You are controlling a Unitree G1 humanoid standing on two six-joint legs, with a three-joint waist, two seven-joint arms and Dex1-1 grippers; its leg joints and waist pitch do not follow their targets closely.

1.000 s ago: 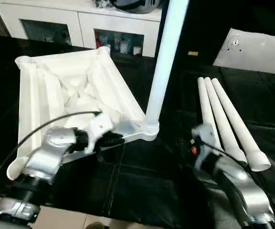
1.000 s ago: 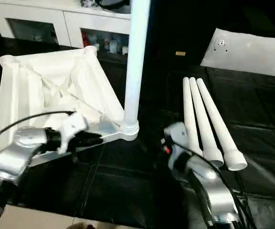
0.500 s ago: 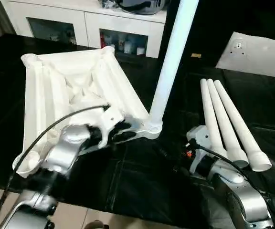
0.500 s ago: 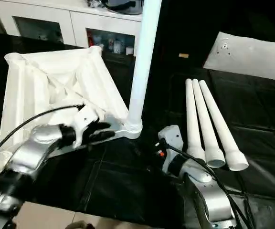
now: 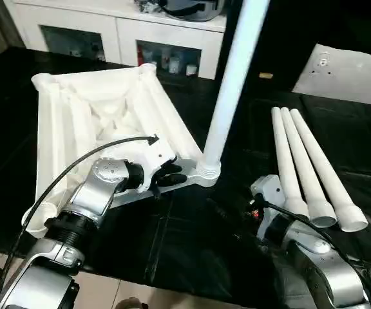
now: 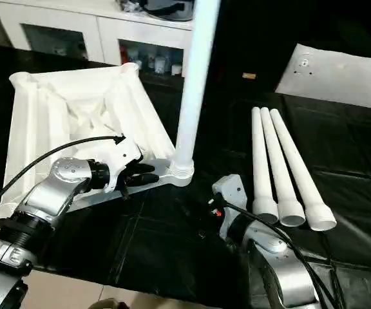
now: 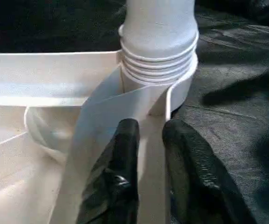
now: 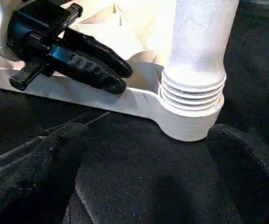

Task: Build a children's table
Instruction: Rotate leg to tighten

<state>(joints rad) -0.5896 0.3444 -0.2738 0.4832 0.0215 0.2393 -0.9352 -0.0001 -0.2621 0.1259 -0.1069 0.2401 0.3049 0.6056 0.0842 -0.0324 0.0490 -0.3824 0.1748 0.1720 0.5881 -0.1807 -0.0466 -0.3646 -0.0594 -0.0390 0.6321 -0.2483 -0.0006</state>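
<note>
The white table top [image 5: 95, 122] lies upside down on the black cloth, ribs facing up. One white leg [image 5: 230, 90] stands upright in its near right corner socket [image 5: 208, 172], threads showing at the collar [image 7: 159, 60]. My left gripper [image 7: 149, 135] is slightly open around the top's front rim just beside that socket, one black finger [image 7: 125, 154] on each side of the wall. My right gripper [image 8: 146, 137] is open and low over the cloth, facing the socket from a short way off without touching it. Three loose legs [image 5: 308, 167] lie side by side to the right.
A flat whitish plastic bag [image 5: 353, 71] lies at the far right on the cloth. A white cabinet [image 5: 127, 38] with glass doors stands behind the table top. Black cloth [image 5: 192, 244] spreads between my arms; its near edge meets pale floor at the bottom left.
My left gripper has slid along the front rim closer to the socket, and its elbow has dropped. The right arm has drawn back slightly toward me. The camera has shifted a little.
</note>
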